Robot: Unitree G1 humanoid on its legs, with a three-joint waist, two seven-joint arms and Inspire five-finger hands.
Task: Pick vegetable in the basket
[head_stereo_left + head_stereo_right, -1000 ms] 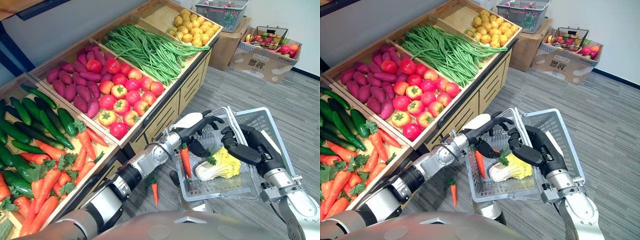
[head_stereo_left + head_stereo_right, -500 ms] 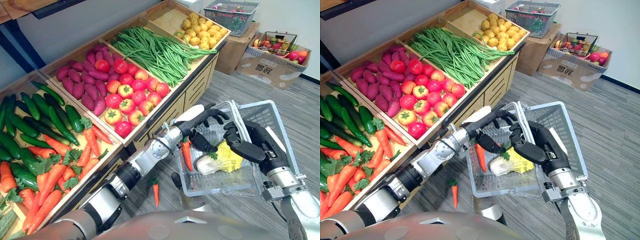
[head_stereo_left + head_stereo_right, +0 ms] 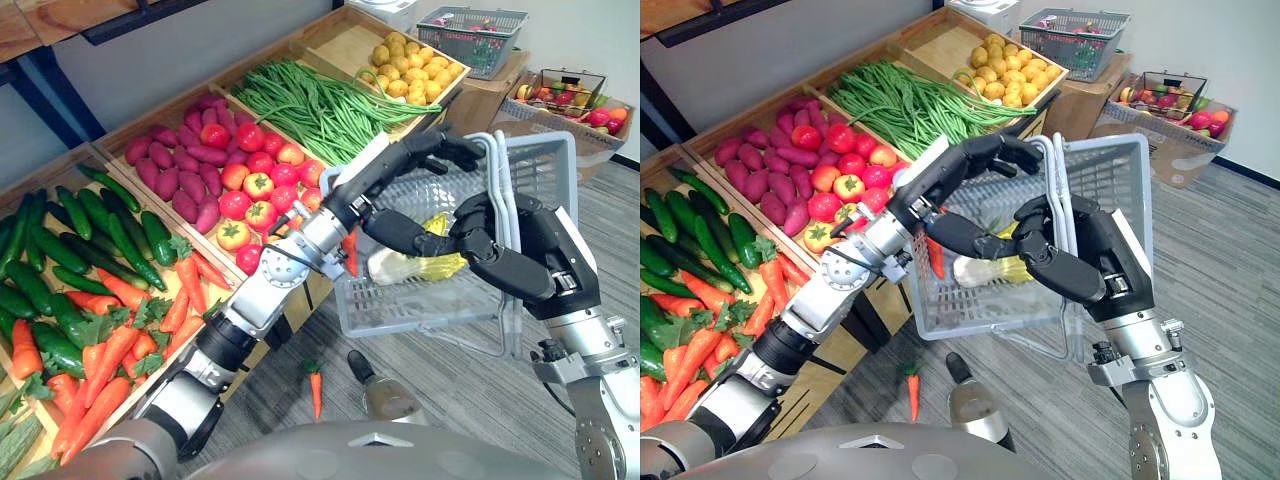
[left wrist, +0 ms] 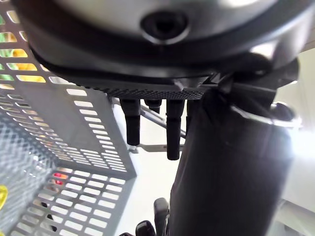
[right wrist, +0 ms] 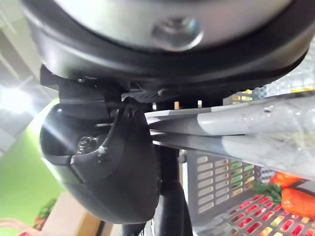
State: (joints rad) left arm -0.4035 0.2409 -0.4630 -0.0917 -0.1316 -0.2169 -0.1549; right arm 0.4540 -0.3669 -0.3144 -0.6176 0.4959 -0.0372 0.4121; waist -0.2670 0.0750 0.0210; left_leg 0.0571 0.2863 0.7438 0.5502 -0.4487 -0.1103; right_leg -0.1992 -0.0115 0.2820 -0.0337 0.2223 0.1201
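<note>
Held clear of the floor (image 3: pixel 605 235) beside the produce stand (image 3: pixel 340 30): grey mesh basket (image 3: pixel 545 165), handles (image 3: pixel 498 165) clamped in the curled fingers of the right hand (image 3: pixel 525 255). Already inside: two carrots, one leaning at the near wall, and a pale leafy cabbage (image 3: pixel 415 265) just beside it (judged by contents, at least three picks done). Poised at the basket's open mouth: left hand (image 3: pixel 405 165), fingers loosely bent toward the handles, thumb spread wide below them, nothing gripped. Lying on the floor under the basket, well apart from it: a small carrot (image 3: pixel 315 385), not collected. Left to do, as a judgement: drawing the empty left hand back to the stand, closing it on a further vegetable, carrying that over the rim; perhaps recovering the floor carrot too.
</note>
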